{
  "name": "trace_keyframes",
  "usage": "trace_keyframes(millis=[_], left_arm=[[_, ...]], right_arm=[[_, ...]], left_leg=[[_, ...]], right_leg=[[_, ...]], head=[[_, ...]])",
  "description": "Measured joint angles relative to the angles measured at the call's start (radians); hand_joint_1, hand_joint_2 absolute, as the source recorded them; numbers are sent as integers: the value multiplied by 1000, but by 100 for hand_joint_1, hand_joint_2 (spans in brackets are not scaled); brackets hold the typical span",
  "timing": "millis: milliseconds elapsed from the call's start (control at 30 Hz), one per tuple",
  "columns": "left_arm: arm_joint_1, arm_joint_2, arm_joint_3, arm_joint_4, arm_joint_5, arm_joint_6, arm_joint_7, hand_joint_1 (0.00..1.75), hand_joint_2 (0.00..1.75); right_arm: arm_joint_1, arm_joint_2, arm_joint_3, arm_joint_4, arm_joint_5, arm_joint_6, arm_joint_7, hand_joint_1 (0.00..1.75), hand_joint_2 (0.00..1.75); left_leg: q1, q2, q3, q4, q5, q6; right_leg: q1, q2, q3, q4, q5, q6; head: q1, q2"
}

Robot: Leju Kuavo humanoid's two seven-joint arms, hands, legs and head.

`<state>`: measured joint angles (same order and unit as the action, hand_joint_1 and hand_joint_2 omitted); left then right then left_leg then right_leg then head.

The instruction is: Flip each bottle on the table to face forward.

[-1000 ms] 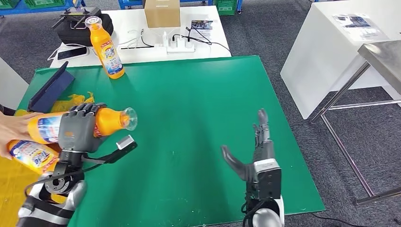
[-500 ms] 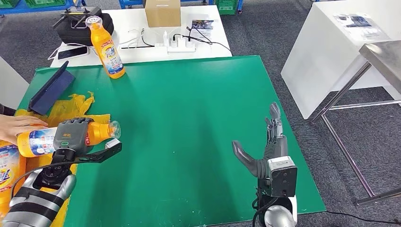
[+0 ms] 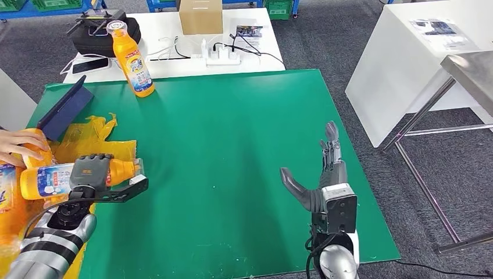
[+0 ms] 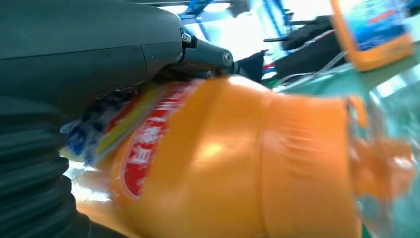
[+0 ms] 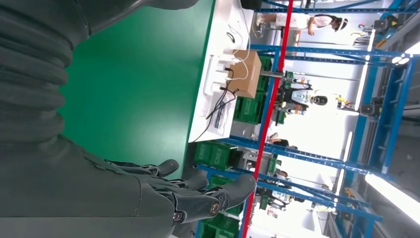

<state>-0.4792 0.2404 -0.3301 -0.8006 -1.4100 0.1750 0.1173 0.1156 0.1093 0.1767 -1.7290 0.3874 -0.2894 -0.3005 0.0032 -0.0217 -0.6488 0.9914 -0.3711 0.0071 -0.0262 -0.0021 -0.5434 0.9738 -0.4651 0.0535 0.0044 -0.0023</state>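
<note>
The left hand (image 3: 90, 172) has its fingers wrapped around a lying orange plastic bottle (image 3: 55, 175), mid-flip I judge, needing standing upright next; the right hand (image 3: 325, 174) hovers spread, empty.

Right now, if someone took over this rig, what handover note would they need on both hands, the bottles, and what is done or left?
Left hand: grips an orange plastic bottle with a blue-white label, lying sideways, cap toward the table centre, over the yellow plastic bag at the left edge of the green table.
Right hand: holds nothing, fingers spread above the table's right side.
A second orange bottle stands upright at the far edge, left of centre.
A person's hand rests on more orange bottles at the left edge.
Done: one bottle standing. Left: stand the held bottle label forward, then the rest.
</note>
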Motion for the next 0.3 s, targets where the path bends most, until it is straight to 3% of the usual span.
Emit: trace_keyframes(millis=[300], left_arm=[[11, -42, -8, 13, 48, 48, -15, 0, 175]], right_arm=[[-1, 0, 10, 15, 5, -3, 11, 0, 175]], left_leg=[[0, 0, -1, 0, 0, 0]], right_leg=[[0, 0, 1, 0, 0, 0]], head=[[0, 0]])
